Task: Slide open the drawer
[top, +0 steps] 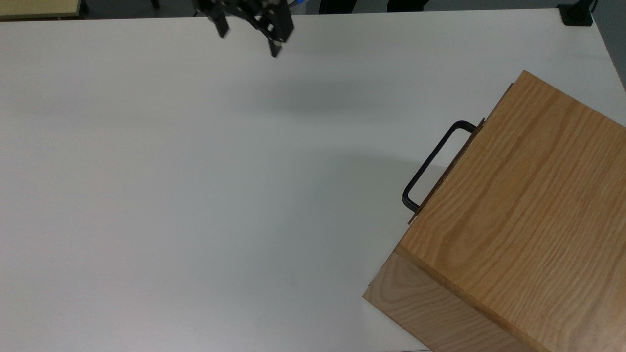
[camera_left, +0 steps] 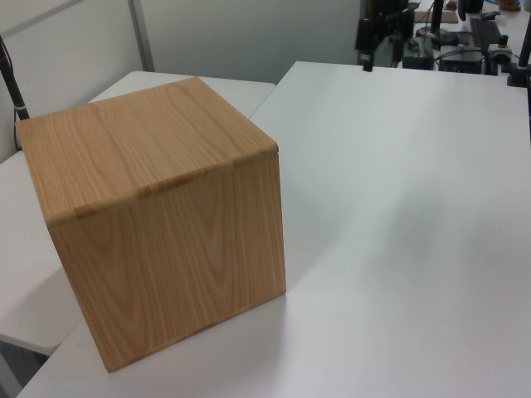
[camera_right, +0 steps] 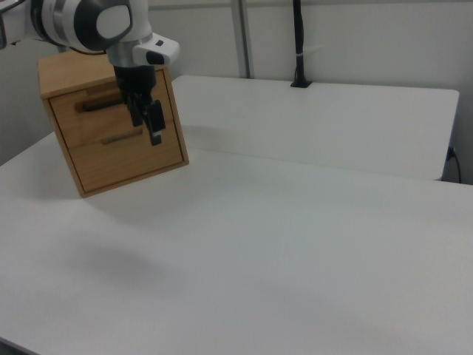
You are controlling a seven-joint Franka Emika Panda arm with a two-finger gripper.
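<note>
The black two-finger gripper (top: 248, 41) hung open and empty. The light oak drawer (top: 446, 172), shut in its cabinet box (top: 518, 210), lay well apart toward the top view's lower right, black bar handle (top: 433, 164) facing the gripper.

A lab: white worktables (top: 195, 195), partition panels (camera_left: 75, 50), mounted equipment.

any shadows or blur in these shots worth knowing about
Top view: a soft grey shadow lies on the table below the pincer, with a fainter one beside the handle of the drawer. Right view: the cabinet throws a dim shadow on the table's near side, and the pincer looks slightly smeared. Left view: soft grey shadows on the table, no glare.
</note>
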